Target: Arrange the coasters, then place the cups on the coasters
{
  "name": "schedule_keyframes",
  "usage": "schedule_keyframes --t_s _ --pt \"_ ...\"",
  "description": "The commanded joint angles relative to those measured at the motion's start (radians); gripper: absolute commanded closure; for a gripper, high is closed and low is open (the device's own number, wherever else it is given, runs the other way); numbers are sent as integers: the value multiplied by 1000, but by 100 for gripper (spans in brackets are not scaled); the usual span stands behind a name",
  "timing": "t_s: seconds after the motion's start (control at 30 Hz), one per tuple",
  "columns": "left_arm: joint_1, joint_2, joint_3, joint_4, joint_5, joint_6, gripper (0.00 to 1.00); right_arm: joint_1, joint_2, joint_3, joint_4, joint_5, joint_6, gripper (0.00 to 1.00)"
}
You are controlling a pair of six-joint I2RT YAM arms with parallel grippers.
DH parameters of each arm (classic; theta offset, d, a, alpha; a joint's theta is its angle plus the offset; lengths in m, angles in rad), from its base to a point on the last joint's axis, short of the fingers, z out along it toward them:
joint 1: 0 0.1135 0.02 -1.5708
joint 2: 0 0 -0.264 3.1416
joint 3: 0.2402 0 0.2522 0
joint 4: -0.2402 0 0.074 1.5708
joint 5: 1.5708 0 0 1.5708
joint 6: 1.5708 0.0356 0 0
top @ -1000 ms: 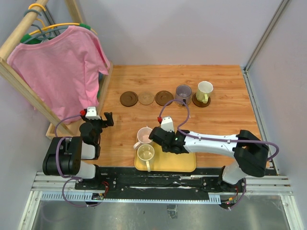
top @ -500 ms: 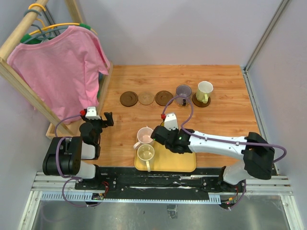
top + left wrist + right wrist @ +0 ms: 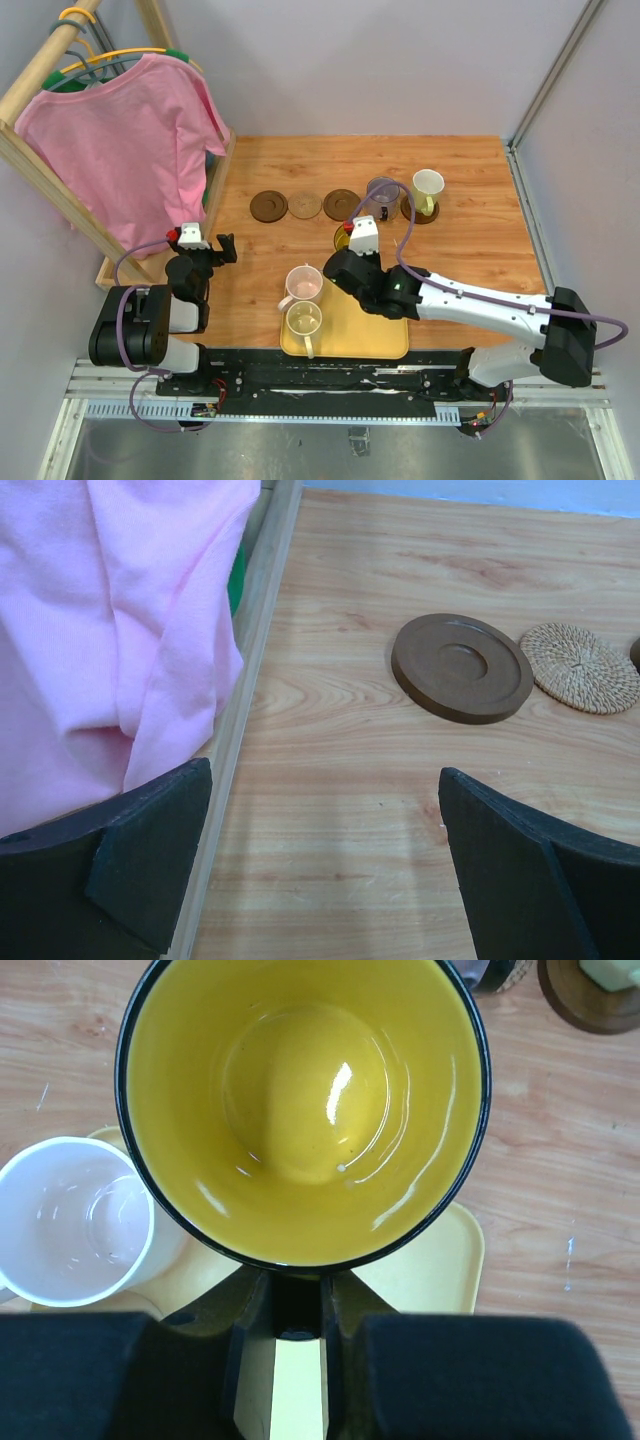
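Note:
My right gripper (image 3: 297,1305) is shut on the handle of the yellow cup (image 3: 300,1110) and holds it above the table, just beyond the tray's far edge (image 3: 343,237). A pale pink cup (image 3: 303,283) and a cream cup (image 3: 304,320) stand at the left end of the yellow tray (image 3: 375,335). In the far row lie a dark brown coaster (image 3: 268,206), a tan coaster (image 3: 305,204) and another dark brown coaster (image 3: 342,203). The grey-purple cup (image 3: 382,192) and the white cup (image 3: 427,188) stand on coasters to their right. My left gripper (image 3: 330,870) is open over bare wood.
A wooden rack (image 3: 35,160) with a pink shirt (image 3: 125,140) on a hanger fills the left side, close to my left gripper (image 3: 215,248). Grey walls close in the table at the back and right. The left wrist view shows the dark coaster (image 3: 462,667) ahead.
My right gripper has carried the yellow cup off the tray, away from the arm bases towards the coaster row. The left arm has not moved.

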Motion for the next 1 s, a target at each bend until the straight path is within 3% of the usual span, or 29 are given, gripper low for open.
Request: schedule_keyframes --t_s 0.0,0.37,0.97 --pt "-1 4 12 46 -2 7 0 23 -45 52 99 110 -86 99" --pt "-1 4 12 46 -2 7 0 17 -35 79 259 189 -264 99" --pt "-1 4 12 46 -2 7 0 -145 19 109 419 52 -382 99"
